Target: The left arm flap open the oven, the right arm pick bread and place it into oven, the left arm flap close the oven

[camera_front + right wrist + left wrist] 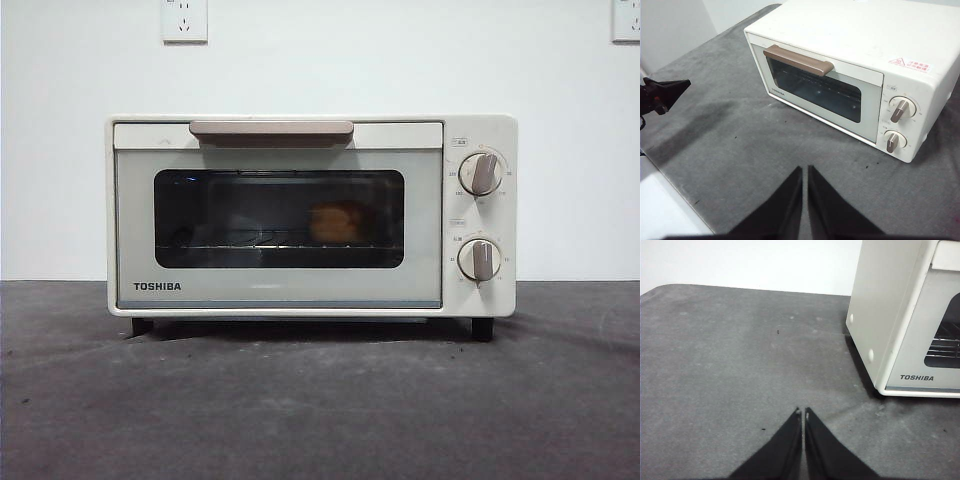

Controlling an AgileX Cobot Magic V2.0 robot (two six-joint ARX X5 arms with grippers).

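Bread [337,223] lies on the rack behind the oven [280,290] door — both grippers closed, holding nothing.

Plain white wall [320,70] behind, two white power sockets [184,20] high up at either side, dark grey felt-like table cover [320,410] with light scuffs, even lighting.
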